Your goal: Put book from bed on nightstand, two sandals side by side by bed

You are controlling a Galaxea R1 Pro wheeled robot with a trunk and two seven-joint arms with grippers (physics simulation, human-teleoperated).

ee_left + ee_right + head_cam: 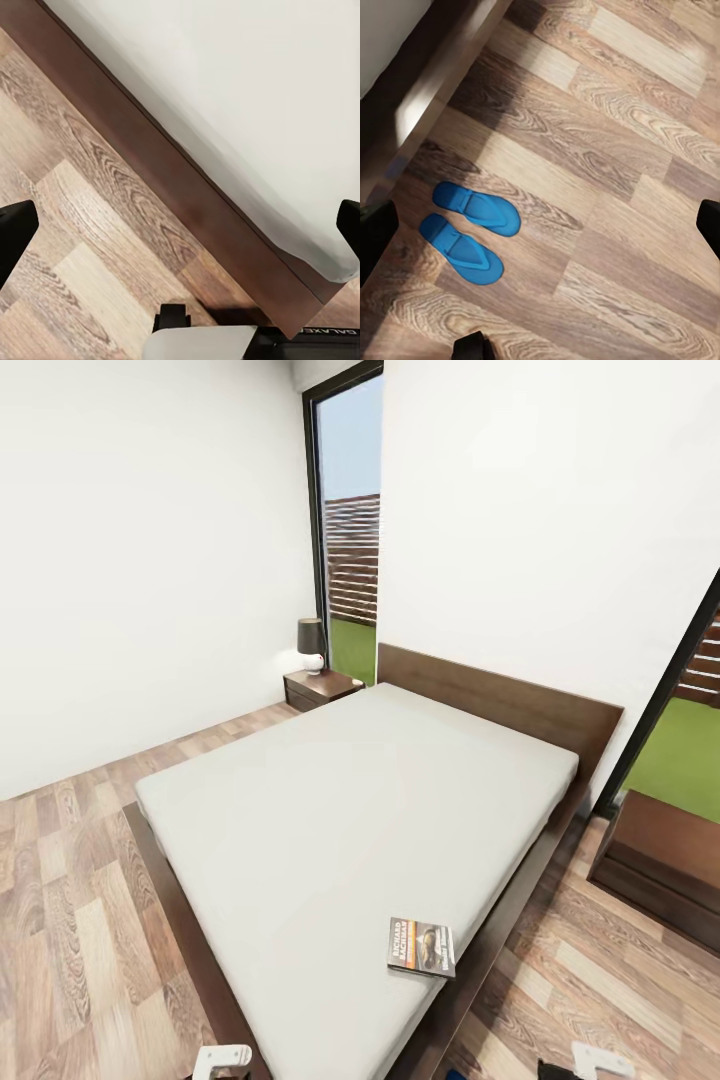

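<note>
We are looking down over the bed (pixel 340 800), its light-grey mattress filling the dark wooden frame, and the book (pixel 421 947) is lying flat on the mattress near the foot corner on our right, close to that side edge. One nightstand (pixel 320 686) is standing at the head of the bed on the far left side, carrying a lamp (pixel 311 646) with a dark shade; another dark cabinet (pixel 665 855) is sitting beyond the bed's right side, by the window. Through the right wrist camera we are seeing the two blue sandals (pixel 471 229) lying side by side on the wooden floor (pixel 615 187), almost touching, just beside the dark bed frame. The right gripper (pixel 540 229) is hanging above them with its fingers spread wide and nothing between them. The left gripper (pixel 180 232) is likewise standing wide apart and empty, hovering over the bed's frame rail where mattress edge meets floor.
</note>
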